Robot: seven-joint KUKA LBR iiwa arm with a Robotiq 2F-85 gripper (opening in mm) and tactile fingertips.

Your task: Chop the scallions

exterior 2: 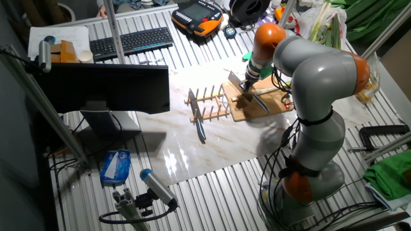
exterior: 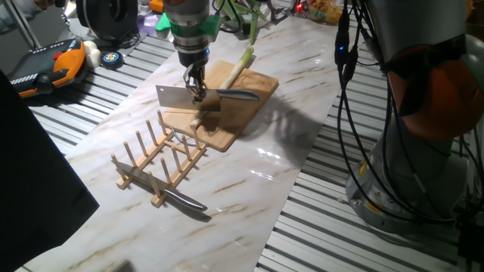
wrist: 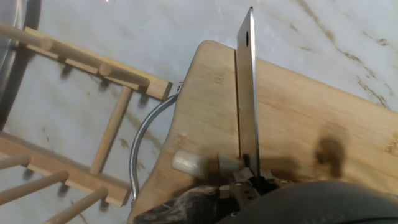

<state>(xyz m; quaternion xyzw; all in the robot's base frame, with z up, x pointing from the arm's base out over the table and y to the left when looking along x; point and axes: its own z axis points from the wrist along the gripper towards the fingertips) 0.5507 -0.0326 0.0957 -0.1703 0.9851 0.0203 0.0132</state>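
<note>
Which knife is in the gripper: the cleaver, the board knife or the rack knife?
The cleaver: the gripper holds it upright over the board.

We see a marble-patterned tabletop (exterior: 249, 189) over a ribbed metal bench (exterior: 363, 242). A dark monitor (exterior 2: 106, 90) and black keyboard (exterior 2: 131, 42) sit at one side, green cloth (exterior 2: 388, 176) at another.

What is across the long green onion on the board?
The cleaver, held in the gripper, stands across the scallion stalk, over the cutting board; the fixed view shows it.
</note>
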